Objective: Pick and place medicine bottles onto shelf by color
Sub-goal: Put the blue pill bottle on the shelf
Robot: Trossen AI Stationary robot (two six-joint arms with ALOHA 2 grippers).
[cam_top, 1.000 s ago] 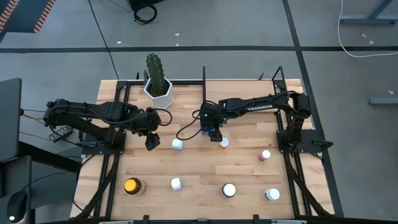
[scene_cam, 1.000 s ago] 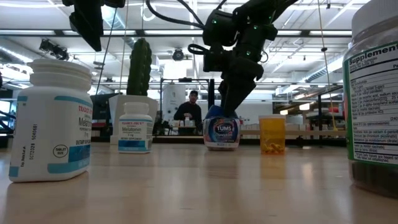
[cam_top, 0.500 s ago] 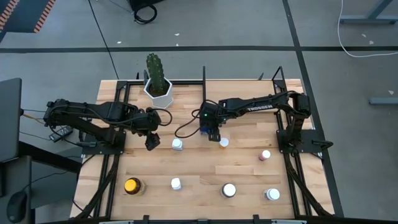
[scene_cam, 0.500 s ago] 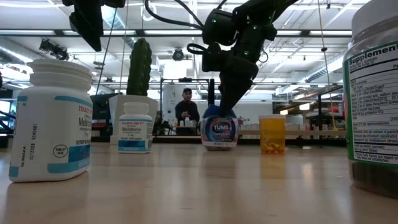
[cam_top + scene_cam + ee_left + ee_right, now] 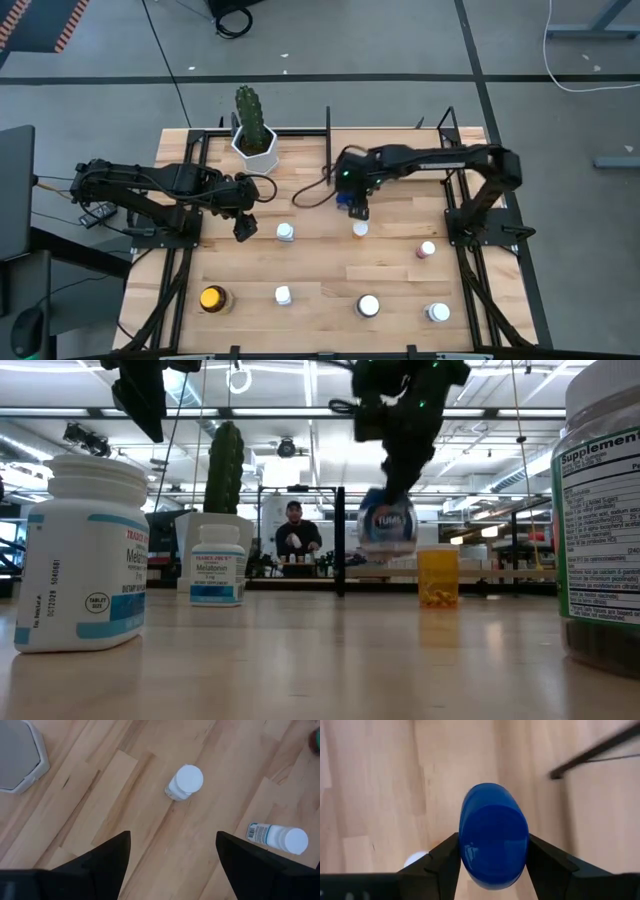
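Observation:
My right gripper (image 5: 357,207) hangs over the table's middle, shut on a blue-capped bottle (image 5: 387,521) with a blue label. My left gripper (image 5: 243,228) hovers open above the table's left half, beside a white-capped bottle (image 5: 184,782); a second white-capped bottle (image 5: 278,837) shows farther off. Other bottles stand on their bases: a white-capped one (image 5: 359,229), a pink one (image 5: 427,249), an amber one (image 5: 212,298), and three white-capped ones along the near edge. The shelf (image 5: 390,138), framed by black posts, is at the far edge. My right gripper pinches the bottle's blue cap (image 5: 493,840) between its two fingers (image 5: 447,859), one on each side. The fingers come from above, pointing down. The bottle hangs below them, roughly upright and lifted clear of the table (image 5: 300,650).
A cactus in a white hexagonal pot (image 5: 255,140) stands at the far left. Black posts (image 5: 328,120) rise at the far edge. A yellow bottle (image 5: 438,576) stands to the right of the lifted one, and two large bottles (image 5: 85,550) sit close to the low camera. A person stands in the room beyond.
My right gripper has risen and moved a little toward the table's right and far edge, its arm stretching out. The blue-capped bottle, standing on the table a second ago, is lifted clear and hangs in the air.

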